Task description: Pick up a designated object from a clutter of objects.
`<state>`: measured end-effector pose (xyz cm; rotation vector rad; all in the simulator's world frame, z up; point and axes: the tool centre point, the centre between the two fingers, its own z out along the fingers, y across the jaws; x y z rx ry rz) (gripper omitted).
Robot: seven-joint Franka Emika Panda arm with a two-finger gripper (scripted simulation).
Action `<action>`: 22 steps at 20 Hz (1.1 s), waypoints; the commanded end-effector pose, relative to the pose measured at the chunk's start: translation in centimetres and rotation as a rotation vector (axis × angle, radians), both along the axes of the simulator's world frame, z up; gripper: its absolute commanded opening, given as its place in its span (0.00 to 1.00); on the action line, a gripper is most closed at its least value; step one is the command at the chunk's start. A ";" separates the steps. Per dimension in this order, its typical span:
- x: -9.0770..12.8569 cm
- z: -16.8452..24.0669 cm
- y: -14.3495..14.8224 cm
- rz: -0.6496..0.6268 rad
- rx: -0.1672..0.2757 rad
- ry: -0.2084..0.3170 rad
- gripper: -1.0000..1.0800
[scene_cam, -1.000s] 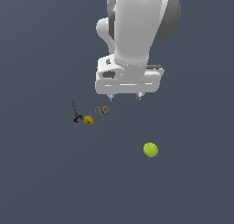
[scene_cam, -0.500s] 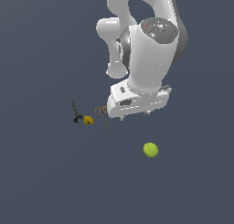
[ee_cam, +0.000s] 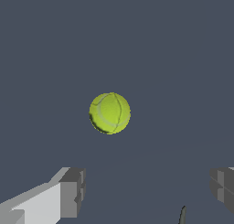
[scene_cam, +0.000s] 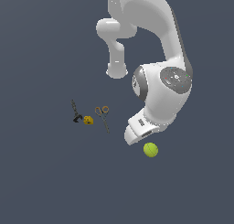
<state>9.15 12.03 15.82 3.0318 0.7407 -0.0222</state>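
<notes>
The hand (ee_cam: 146,191) stands wide open, its two grey fingers (ee_cam: 73,191) set far apart with nothing between them, and it holds nothing. In the wrist view the tennis ball (ee_cam: 109,113) lies on the dark bench (ee_cam: 183,58) ahead of the fingertips, roughly in line with the gap between them but clear of both, touching neither. In the exterior view the hand itself is mostly hidden behind the white wrist body of the arm (scene_cam: 162,95), which hangs just above the tennis ball (scene_cam: 151,150); the ball sits right beside the lower edge of that body, slightly toward the exterior view's right. The ball is yellow-green, round, with pale curved seams, and rests alone on the bench. The rest of the clutter lies well apart from the hand, toward the exterior view's left: the orange-handled scissors (scene_cam: 103,118) are the nearest to it, then the small yellow-orange lump (scene_cam: 88,120), and farthest the thin dark clamp-like tool (scene_cam: 75,112), which is just beside the lump. Whether the lump and the tool touch cannot be told.
</notes>
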 end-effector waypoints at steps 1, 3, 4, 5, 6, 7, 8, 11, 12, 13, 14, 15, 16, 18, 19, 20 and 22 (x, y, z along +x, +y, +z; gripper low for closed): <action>0.6 -1.9 1.2 0.047 0.006 -0.003 0.96; 1.0 -3.1 2.0 0.076 0.011 -0.004 0.96; 1.1 -3.7 2.3 0.089 0.013 -0.004 0.96; 1.2 -4.2 2.7 0.101 0.015 -0.005 0.96; 1.3 -4.7 3.0 0.112 0.016 -0.005 0.96; 1.4 -5.1 3.2 0.122 0.018 -0.006 0.96; 1.5 -5.5 3.4 0.130 0.019 -0.006 0.96; 1.6 -6.3 4.0 0.148 0.022 -0.007 0.96; 1.7 -6.5 4.1 0.152 0.023 -0.007 0.96; 1.7 -6.6 4.1 0.155 0.024 -0.007 0.96; 1.7 -6.7 4.2 0.157 0.024 -0.007 0.96; 1.7 -6.7 4.2 0.158 0.024 -0.007 0.96; 1.6 -6.6 4.1 0.154 0.023 -0.006 0.96; 1.6 -6.8 4.1 0.154 0.023 -0.006 0.96; 1.6 -7.0 4.1 0.154 0.023 -0.006 0.96; 1.6 -7.3 4.1 0.154 0.023 -0.006 0.96; 1.6 -8.1 4.1 0.155 0.023 -0.006 0.96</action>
